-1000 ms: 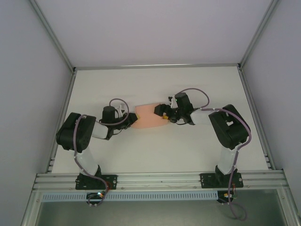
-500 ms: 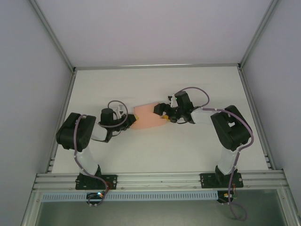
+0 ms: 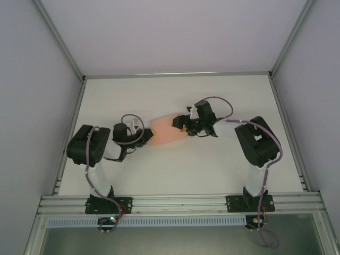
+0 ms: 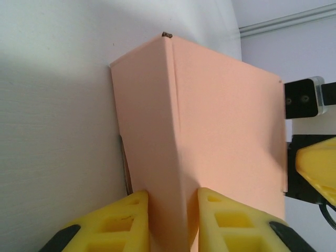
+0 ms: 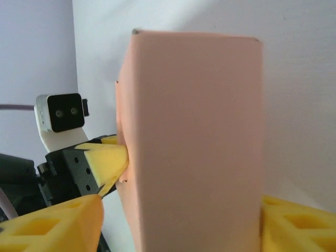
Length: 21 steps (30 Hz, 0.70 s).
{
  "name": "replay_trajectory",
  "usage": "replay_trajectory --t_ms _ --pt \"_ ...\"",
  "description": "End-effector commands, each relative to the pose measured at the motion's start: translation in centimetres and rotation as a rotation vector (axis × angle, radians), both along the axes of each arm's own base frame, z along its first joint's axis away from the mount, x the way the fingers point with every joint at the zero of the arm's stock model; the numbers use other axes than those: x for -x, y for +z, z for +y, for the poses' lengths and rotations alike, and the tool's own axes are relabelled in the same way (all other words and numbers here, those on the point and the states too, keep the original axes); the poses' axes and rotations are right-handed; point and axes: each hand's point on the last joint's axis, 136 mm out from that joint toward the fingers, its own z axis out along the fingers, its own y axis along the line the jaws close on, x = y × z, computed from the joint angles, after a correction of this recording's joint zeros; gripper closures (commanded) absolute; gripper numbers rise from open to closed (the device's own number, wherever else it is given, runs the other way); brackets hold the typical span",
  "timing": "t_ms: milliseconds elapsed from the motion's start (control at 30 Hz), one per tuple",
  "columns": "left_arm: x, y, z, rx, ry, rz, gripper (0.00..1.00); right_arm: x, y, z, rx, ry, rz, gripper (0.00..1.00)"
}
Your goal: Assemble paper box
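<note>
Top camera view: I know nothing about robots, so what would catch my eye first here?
The salmon-pink paper box stands out as the one spot of colour at the middle of the white table. The left gripper pinches the box's left end between yellow fingers. The right gripper straddles the opposite end.

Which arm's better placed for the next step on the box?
Right, probably. The left tool is pinched on one wall of the box, anchoring it. The right tool straddles the other end with its jaws apart, free to squeeze or reshape.
</note>
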Motion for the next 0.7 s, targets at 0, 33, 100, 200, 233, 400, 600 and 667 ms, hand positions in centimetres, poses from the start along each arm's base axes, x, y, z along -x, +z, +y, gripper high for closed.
replay_trajectory --t_ms 0,33,100,200,233,400,600,667 --pt "1.6 -3.1 0.7 -0.057 0.014 0.125 0.77 -0.2 1.8 1.3 -0.067 0.047 -0.036 0.45" --pt "1.4 -2.8 0.7 -0.058 0.014 0.115 0.75 -0.2 2.2 1.3 -0.07 0.048 -0.041 0.52" --pt "1.2 -1.9 0.6 -0.064 0.007 0.089 0.73 -0.3 2.7 1.1 -0.067 0.045 -0.05 0.56" --pt "0.6 -0.2 0.5 -0.08 -0.004 0.04 0.6 -0.2 3.1 0.5 -0.049 0.038 -0.055 0.58" --pt "0.4 0.5 0.5 -0.087 -0.006 0.02 0.55 -0.1 3.4 0.3 -0.045 0.033 -0.058 0.58" --pt "-0.6 4.8 1.2 -0.239 0.0 -0.125 0.02 -0.3 4.4 -1.7 -0.02 -0.032 -0.044 0.59" --pt "-0.1 11.7 2.5 -0.83 0.008 -0.506 0.0 0.3 4.9 -4.6 0.084 -0.074 0.008 0.62" --pt "0.6 14.2 1.7 -0.906 -0.022 -0.69 0.0 0.3 5.6 -5.1 0.089 -0.087 0.033 0.62"
